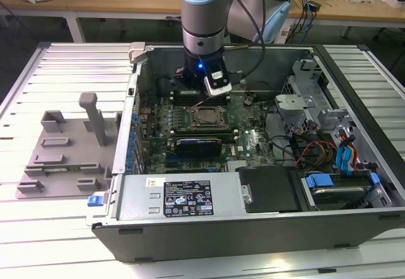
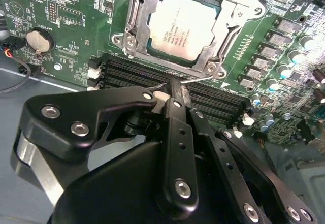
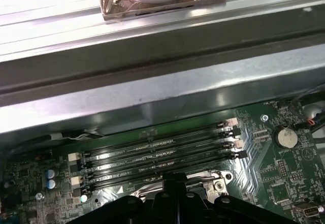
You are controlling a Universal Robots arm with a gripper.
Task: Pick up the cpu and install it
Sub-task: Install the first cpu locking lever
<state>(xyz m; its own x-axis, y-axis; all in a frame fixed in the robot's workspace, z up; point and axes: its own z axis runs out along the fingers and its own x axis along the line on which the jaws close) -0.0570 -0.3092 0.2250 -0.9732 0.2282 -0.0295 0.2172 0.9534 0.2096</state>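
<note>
Second wrist view: the cpu (image 2: 180,26) is already sitting in the socket (image 2: 226,38), at six o'clock from the arm in the exterior view; the gripper (image 2: 172,88), pinched narrow and empty, is hovering beside the lever (image 2: 199,78), apparently leaving only latching

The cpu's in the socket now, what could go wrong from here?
The claw sits low over the memory slots, right beside the socket's thin wire lever; a sideways slip could bend the lever or scrape the slots. Knocking the metal frame might shift the cpu.
</note>
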